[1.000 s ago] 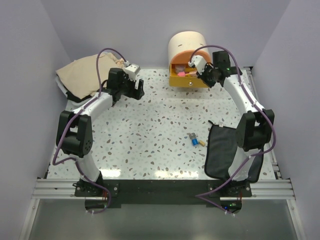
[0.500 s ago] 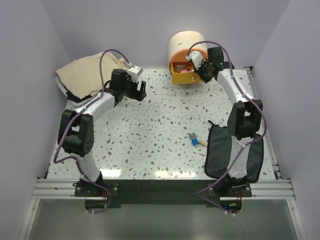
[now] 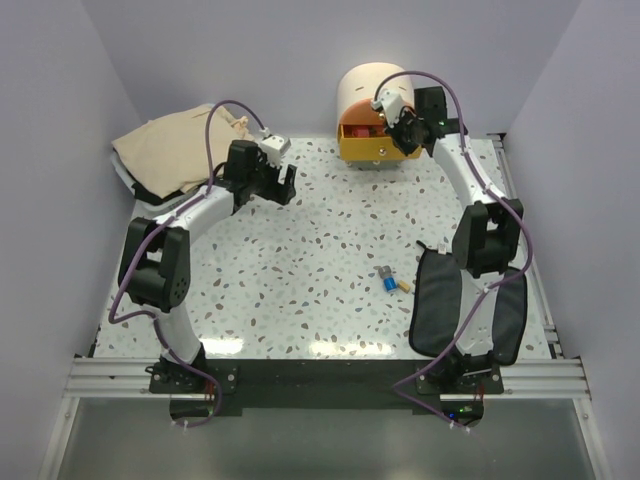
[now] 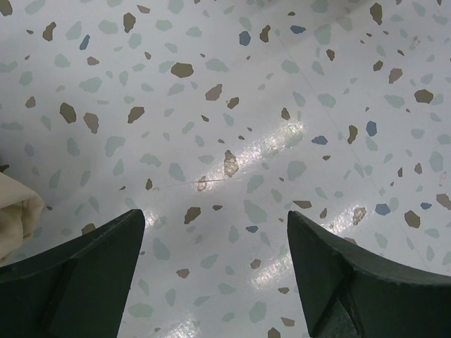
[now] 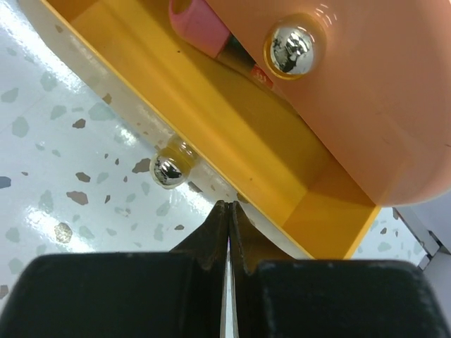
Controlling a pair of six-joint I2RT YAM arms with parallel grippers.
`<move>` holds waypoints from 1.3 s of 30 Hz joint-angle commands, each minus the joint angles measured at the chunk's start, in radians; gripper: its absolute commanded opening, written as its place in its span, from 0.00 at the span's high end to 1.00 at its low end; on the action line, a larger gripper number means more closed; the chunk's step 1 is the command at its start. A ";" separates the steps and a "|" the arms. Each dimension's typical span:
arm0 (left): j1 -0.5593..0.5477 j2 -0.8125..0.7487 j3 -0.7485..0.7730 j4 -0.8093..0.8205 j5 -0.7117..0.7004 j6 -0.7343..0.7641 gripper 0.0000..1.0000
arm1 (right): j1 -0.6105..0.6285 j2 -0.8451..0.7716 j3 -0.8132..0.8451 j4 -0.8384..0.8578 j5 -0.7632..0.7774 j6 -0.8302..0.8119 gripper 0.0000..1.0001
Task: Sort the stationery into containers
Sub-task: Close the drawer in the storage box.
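Fingers (image 5: pixel 206 246) of the right gripper (image 5: pixel 227 208) are pressed flat together with nothing between them. Their tips sit right at the front wall of the drawer (image 5: pixel 232 134), just beside its knob (image 5: pixel 168 171). From the wrist view I cannot tell whether the tips touch the wall. The drawer stands part way out of the cream box (image 3: pixel 365 85), which is at the back of the table (image 3: pixel 300 270), just right of centre. The end of a pink tube (image 5: pixel 201 20) lies inside the drawer, at its back. A second knob (image 5: pixel 290 49) sits on the peach panel (image 5: pixel 380 105) above the drawer

On the left gripper (image 4: pixel 215 218) the fingers are spread wide and hold nothing. It hangs over bare speckled tabletop, with a corner of beige cloth (image 4: pixel 17 211) at the left edge of its view. Seen from above, this gripper is a little left of the table's centre, near the cloth heap and well apart from the box

A blue piece (image 3: pixel 388 284) and a yellow piece (image 3: pixel 404 287) lie loose on the table, just beside each other, with a small grey bit (image 3: pixel 381 270) next to them. All three are near the left edge of the pouch (image 3: pixel 435 300). The pouch lies flat at the near right, partly hidden by the right arm
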 commanded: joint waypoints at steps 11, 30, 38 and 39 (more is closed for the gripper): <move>-0.015 -0.002 0.031 0.033 -0.026 0.031 0.12 | 0.073 0.087 0.133 0.104 -0.008 0.052 1.00; -0.027 0.018 0.042 0.048 -0.054 0.036 0.12 | 0.081 0.152 0.161 0.235 0.142 0.034 1.00; -0.032 0.087 0.115 0.076 -0.087 0.001 0.09 | 0.079 0.131 0.142 0.193 0.109 0.077 1.00; -0.033 0.096 0.143 0.109 -0.092 -0.010 0.09 | 0.079 0.100 0.132 0.163 0.080 0.080 1.00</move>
